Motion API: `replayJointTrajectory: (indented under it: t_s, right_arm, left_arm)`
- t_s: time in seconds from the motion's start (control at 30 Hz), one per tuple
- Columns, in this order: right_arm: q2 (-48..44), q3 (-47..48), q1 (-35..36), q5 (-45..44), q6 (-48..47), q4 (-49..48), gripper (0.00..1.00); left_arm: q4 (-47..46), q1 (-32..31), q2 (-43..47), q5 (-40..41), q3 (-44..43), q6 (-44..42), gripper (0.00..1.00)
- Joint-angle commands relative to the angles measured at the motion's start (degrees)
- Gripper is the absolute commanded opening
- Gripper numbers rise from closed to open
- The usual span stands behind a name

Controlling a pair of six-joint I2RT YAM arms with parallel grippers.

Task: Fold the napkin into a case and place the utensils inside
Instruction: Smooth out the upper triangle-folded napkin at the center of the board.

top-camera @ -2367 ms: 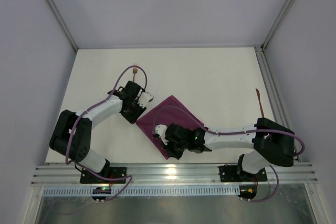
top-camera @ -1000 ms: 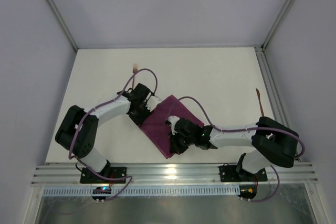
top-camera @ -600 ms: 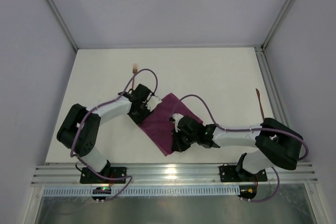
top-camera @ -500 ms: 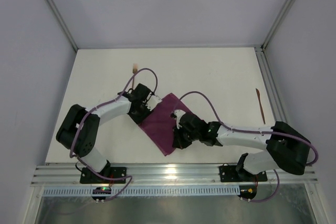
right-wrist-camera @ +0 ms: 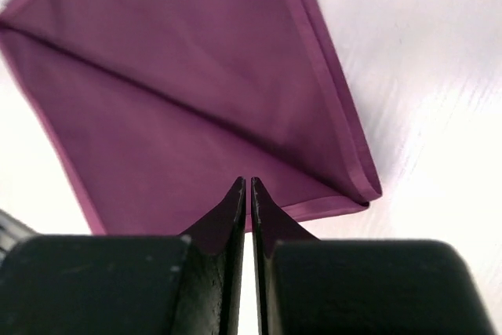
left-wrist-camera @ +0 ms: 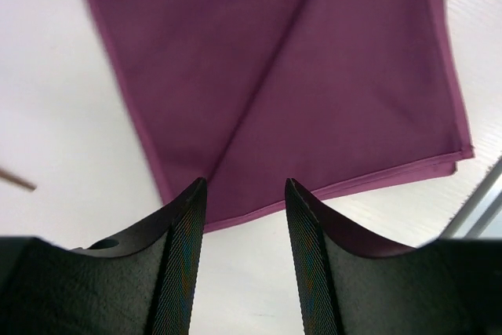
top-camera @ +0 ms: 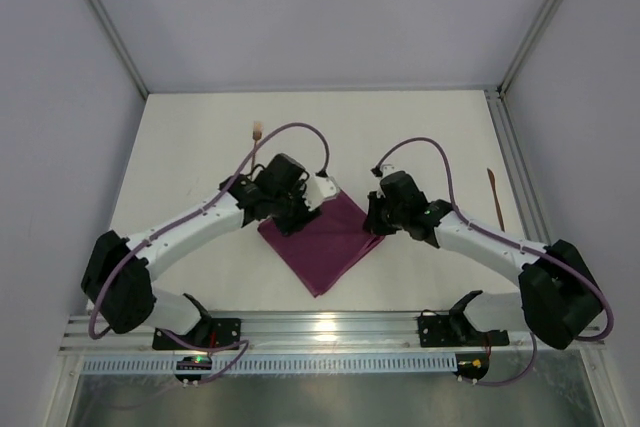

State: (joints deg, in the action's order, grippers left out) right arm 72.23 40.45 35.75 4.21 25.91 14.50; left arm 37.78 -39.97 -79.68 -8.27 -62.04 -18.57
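Note:
The magenta napkin (top-camera: 322, 245) lies flat and folded on the table, with a diagonal crease and doubled hems (left-wrist-camera: 314, 92) (right-wrist-camera: 196, 107). My left gripper (top-camera: 303, 211) hovers at its upper left edge, open, with nothing between its fingers (left-wrist-camera: 245, 187). At the napkin's right corner, my right gripper (top-camera: 373, 221) is shut and holds nothing, its tips (right-wrist-camera: 248, 183) just short of the hem. The fork (top-camera: 256, 133) lies apart at the back left. The second of the utensils (top-camera: 494, 197) lies by the right rail. No cloth is held.
White table top (top-camera: 420, 137) surrounds the napkin, with grey walls behind it. A metal rail (top-camera: 520, 177) runs along the right side and another along the near edge (top-camera: 330, 327). Purple cables loop above both wrists.
The right arm swung off the napkin's front corner to its right corner. The left gripper slid to the upper edge and opened. The napkin now lies uncovered.

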Motion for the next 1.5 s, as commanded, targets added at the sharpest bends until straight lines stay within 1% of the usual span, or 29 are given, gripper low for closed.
replayJointTrajectory:
  t_s: [0.0,0.07,0.1,0.23,0.33,0.43,0.63,0.67,0.83,0.97,1.03,1.1,1.17,1.2,1.27,1.3,1.33,1.43,1.47]
  right_arm:
    - [2.83,-2.12,-1.03,-1.66,-0.95,-0.78,0.08]
    - [3.88,-3.97,-1.38,-2.10,-0.34,-2.02,0.07]
    - [4.15,-4.49,-1.47,-2.36,-0.16,-2.63,0.07]
    - [5.29,-7.21,-1.91,-3.33,1.15,-4.30,0.05]
    - [5.91,-7.84,-2.00,-3.33,1.51,-5.10,0.04]
    - [5.47,-8.19,-2.00,-3.59,1.51,-4.83,0.04]
    - [4.68,-6.18,-2.00,-2.72,1.16,-3.78,0.04]
    - [4.33,-5.82,-2.08,-2.89,1.16,-3.08,0.04]
    - [3.53,-4.50,-2.61,-3.07,-0.33,-1.85,0.04]
    - [5.29,-4.85,-4.02,-2.71,-1.83,-2.20,0.04]
    - [4.42,-3.72,-4.11,-2.45,-3.31,-1.76,0.04]
    - [0.82,-2.83,-4.02,-1.92,-4.20,-0.45,0.09]
    - [-2.94,-1.08,-4.02,-3.23,-4.82,2.09,0.16]
    - [-3.84,-0.29,-4.11,-3.85,-4.90,2.98,0.28]
    - [-4.81,0.07,-4.98,-3.94,-4.56,4.91,0.39]
    - [-4.81,-0.10,-5.42,-3.94,-4.38,5.18,0.52]
    - [-4.55,-0.80,-5.95,-3.94,-4.12,5.19,0.59]
    - [-2.02,-2.91,-8.76,-0.79,-3.50,2.91,0.78]
    - [-1.04,-3.35,-9.46,0.53,-3.41,2.03,0.79]
  left_arm:
    - [0.28,-8.34,-4.68,-0.08,1.31,-1.47,0.47]
    - [-1.47,-11.44,-6.01,-0.16,1.83,-2.00,0.48]
    - [-2.09,-14.15,-6.45,-0.25,2.18,-2.26,0.50]
    - [-5.78,-18.65,-9.96,-0.08,2.98,-2.44,0.52]
    - [-9.21,-19.36,-11.55,-0.16,3.85,-2.09,0.52]
    - [-10.53,-19.45,-12.78,-0.69,4.21,-1.91,0.52]
    - [-9.49,-21.20,-14.54,-1.48,6.58,-3.14,0.51]
    - [-9.22,-21.90,-14.71,-1.40,7.80,-3.66,0.50]
    - [-8.25,-22.61,-12.17,-2.36,11.41,-5.07,0.48]
    - [-7.90,-22.53,-11.64,-1.05,11.86,-5.78,0.48]
    - [-8.07,-22.61,-12.51,-0.78,11.77,-5.78,0.48]
    - [-8.42,-22.61,-12.95,-0.69,11.86,-5.69,0.48]
    - [-8.60,-22.61,-13.05,-0.69,12.03,-5.69,0.48]
    - [-8.60,-22.61,-13.05,-0.60,12.03,-5.69,0.48]
    - [-8.51,-22.61,-13.04,-0.43,11.94,-5.78,0.48]
    - [-8.51,-22.61,-12.87,-0.34,11.94,-5.78,0.48]
    - [-8.43,-22.61,-12.87,-0.25,11.86,-5.78,0.48]
    - [-8.51,-22.61,-12.69,-0.52,11.86,-5.78,0.48]
    - [-8.51,-22.61,-12.61,-0.52,11.86,-5.78,0.48]
